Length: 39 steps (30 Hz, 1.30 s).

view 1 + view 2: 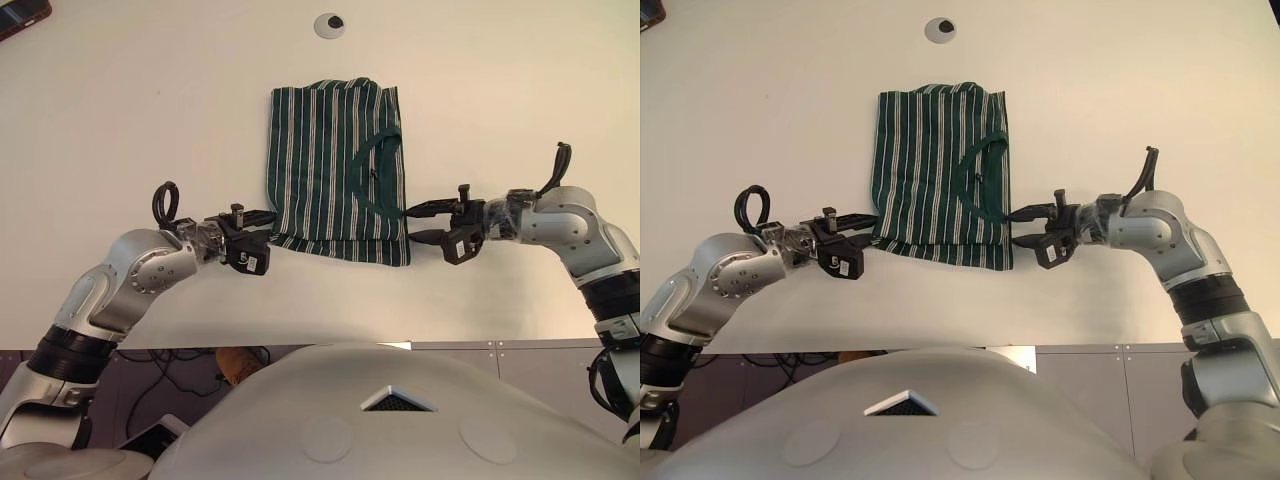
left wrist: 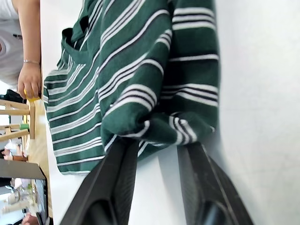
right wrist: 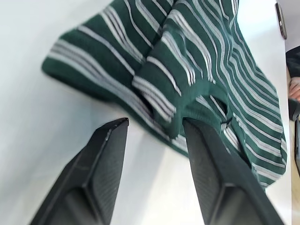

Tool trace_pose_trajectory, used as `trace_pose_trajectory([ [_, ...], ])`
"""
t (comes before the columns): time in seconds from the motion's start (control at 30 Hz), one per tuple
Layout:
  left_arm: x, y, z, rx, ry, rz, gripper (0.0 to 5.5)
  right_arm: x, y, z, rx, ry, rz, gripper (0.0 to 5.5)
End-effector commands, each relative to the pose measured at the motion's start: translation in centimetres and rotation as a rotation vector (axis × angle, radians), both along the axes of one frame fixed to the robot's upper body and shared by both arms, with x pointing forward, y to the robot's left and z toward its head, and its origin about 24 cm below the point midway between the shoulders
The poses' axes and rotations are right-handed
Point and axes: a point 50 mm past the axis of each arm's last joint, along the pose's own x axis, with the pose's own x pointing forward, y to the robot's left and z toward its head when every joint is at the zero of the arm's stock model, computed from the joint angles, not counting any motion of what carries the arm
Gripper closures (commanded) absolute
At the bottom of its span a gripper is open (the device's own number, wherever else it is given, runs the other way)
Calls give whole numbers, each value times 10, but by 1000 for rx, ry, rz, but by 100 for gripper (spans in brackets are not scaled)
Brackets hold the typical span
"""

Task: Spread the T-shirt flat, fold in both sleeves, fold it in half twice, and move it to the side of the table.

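One table [image 1: 120, 120], white, with a plain top.

One T-shirt [image 1: 320, 150], dark green with thin white stripes. It is folded to an oblong several layers thick and lies flat on the middle of the table. Its long sides run from the near edge toward the far edge. The neckline shows on the top layer, close to the right long side. The layers step out slightly at the end facing the near edge, and the far end is a little rumpled.

Two arms, one on each side of the T-shirt.
- Left arm [image 1: 130, 275]: the elbow is bent over the near edge and the forearm points rightward across the table.
- Right arm [image 1: 570, 225]: the elbow is bent by the right part of the near edge and the forearm points leftward.

Two grippers.
- Left gripper [image 1: 268, 228]: released, with its fingers [image 2: 119, 178] held apart. The tips are at the T-shirt's near-left corner, where the cloth is bunched. Whether the cloth sits between the tips cannot be told.
- Right gripper [image 1: 412, 225]: released, with its fingers [image 3: 211, 159] spread wide. One tip meets the T-shirt's right side below the neckline and the other is over bare table.

One round disc [image 1: 329, 26], grey with a dark centre, set in the table beyond the T-shirt toward the far edge.

One dark flat object [image 1: 20, 15] at the far left of the table, partly cut off.
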Motion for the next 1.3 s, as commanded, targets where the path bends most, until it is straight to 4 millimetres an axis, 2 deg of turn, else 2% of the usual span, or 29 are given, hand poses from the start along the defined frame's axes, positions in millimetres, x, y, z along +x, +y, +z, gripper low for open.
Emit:
trace_pose_trajectory([
  [0.03, -8, 9, -11, 95, 78, -26, 411, -15, 6, -19, -42, 65, 31, 336],
  [0.1, -7, 9, -11, 98, 78, -27, 411, -18, 7, -21, -51, 67, 45, 336],
  [0.17, -8, 8, -11, 99, 86, -35, 435, -21, 5, -23, -78, 76, 69, 333],
  [0.37, -18, 1, -15, 105, 182, -81, 524, -24, 2, -31, -119, 177, 41, 431],
  [0.43, -22, 4, -16, 111, 246, -65, 549, -23, 0, -31, -106, 295, -50, 466],
  [0.5, -28, 6, -16, 87, 336, -14, 550, -23, -1, -26, -93, 434, -121, 505],
  [0.57, -38, 6, -11, 20, 488, 68, 550, -29, -5, -13, -85, 662, -174, 538],
  [0.67, -45, 0, 9, -151, 671, 164, 550, -34, -7, 9, -15, 965, -231, 549],
  [0.73, -34, -3, 25, -311, 719, 232, 550, -21, -3, 23, 94, 1087, -308, 549],
  [0.83, -3, 0, 46, -594, 754, 352, 550, 15, -5, 32, 283, 1202, -478, 549],
  [1.0, 49, 1, 60, -889, 775, 516, 550, 66, -1, 38, 489, 1286, -701, 549],
  [1.13, 96, -1, 48, -996, 764, 746, 550, 103, 14, 30, 581, 1324, -892, 549],
  [1.27, 121, -6, 31, -994, 747, 880, 550, 117, 20, 10, 573, 1304, -1062, 549],
  [1.3, 125, -6, 26, -987, 744, 917, 522, 118, 20, 4, 563, 1290, -1103, 550],
])
